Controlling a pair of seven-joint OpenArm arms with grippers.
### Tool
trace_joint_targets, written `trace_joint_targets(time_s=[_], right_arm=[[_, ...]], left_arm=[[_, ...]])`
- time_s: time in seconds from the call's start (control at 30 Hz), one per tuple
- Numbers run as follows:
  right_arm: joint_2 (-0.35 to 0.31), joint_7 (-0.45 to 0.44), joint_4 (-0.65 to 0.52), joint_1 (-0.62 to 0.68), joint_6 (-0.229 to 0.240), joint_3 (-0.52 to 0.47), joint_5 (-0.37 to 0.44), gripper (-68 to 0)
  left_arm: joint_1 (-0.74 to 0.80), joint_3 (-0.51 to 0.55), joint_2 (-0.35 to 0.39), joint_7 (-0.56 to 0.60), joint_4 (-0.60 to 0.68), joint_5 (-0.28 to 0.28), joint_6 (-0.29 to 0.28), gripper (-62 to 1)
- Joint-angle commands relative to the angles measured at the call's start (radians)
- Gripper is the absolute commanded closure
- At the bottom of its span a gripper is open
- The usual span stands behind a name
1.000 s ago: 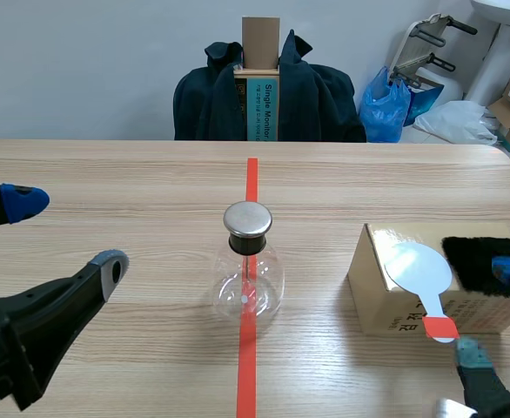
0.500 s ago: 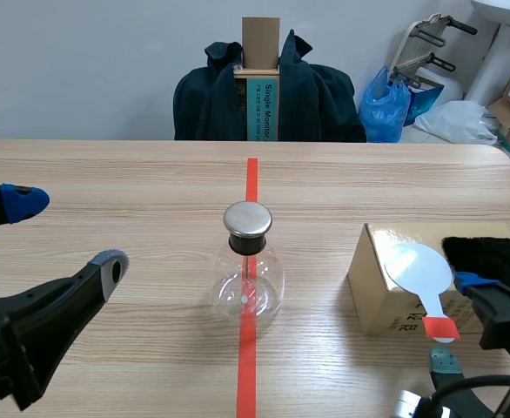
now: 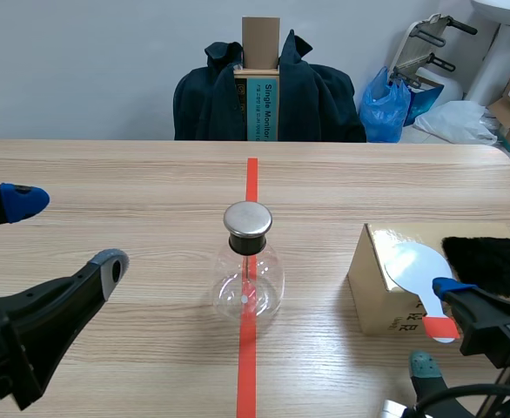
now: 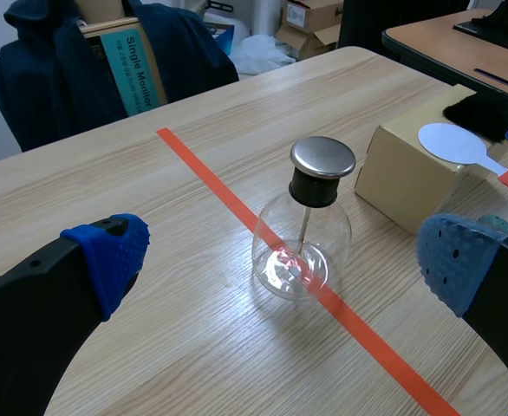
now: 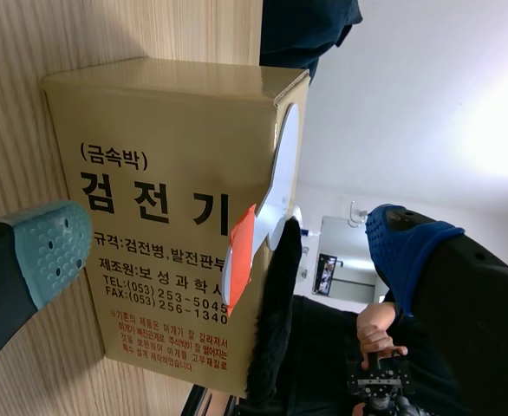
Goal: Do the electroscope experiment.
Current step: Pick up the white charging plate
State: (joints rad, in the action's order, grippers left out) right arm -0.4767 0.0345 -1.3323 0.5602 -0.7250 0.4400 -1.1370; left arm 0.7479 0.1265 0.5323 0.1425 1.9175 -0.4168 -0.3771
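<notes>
The paddle [image 3: 419,266] is laid flat on the box [image 3: 372,292], to the right of the electroscope [image 3: 248,266], which is stood on the tape line at mid-table. The red handle [image 3: 440,327] is straddled by the right gripper [image 3: 433,325], which is spread wide and empty, with one finger above the handle and one below. The handle should be centred between the pads before closing, so that the disc is not levered up. The long axis runs from the white disc, farther away, to the handle, which is pointed toward the robot past the box's near edge. The left gripper [image 3: 68,231] is held wide open and empty, well apart.
</notes>
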Motion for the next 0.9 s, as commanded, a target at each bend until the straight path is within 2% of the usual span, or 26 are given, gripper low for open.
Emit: trace_joint_targets(time_s=[0.0, 0.07, 0.27, 0.4, 0.5, 0.57, 0.87], right_arm=[[-0.014, 0.001, -0.016, -0.006, -0.046, -0.01, -0.001, -65.7], [-0.014, 0.001, -0.016, -0.006, -0.046, -0.01, -0.001, -58.0], [-0.014, 0.004, -0.016, -0.006, -0.047, -0.02, -0.001, -27.5], [-0.014, 0.004, -0.016, -0.006, -0.058, -0.034, -0.001, -12.4], [-0.014, 0.003, -0.016, -0.006, -0.058, -0.042, -0.001, -3.6], [-0.014, 0.003, -0.016, -0.006, -0.058, -0.043, -0.001, -0.7], [-0.04, 0.004, -0.03, 0.016, -0.058, -0.043, -0.001, -0.7]], left_arm=[[-0.003, -0.003, 0.0, 0.018, 0.01, -0.006, -0.002, -62.3], [-0.003, -0.003, 0.0, 0.018, 0.01, -0.006, -0.002, -62.3], [-0.003, -0.003, 0.0, 0.018, 0.01, -0.006, -0.002, -62.3], [-0.003, -0.003, 0.0, 0.018, 0.01, -0.006, -0.002, -62.3], [-0.003, -0.003, 0.0, 0.018, 0.01, -0.006, -0.002, -62.3], [-0.003, -0.003, 0.0, 0.018, 0.01, -0.006, -0.002, -62.3], [-0.003, -0.003, 0.0, 0.018, 0.01, -0.006, -0.002, -62.3]])
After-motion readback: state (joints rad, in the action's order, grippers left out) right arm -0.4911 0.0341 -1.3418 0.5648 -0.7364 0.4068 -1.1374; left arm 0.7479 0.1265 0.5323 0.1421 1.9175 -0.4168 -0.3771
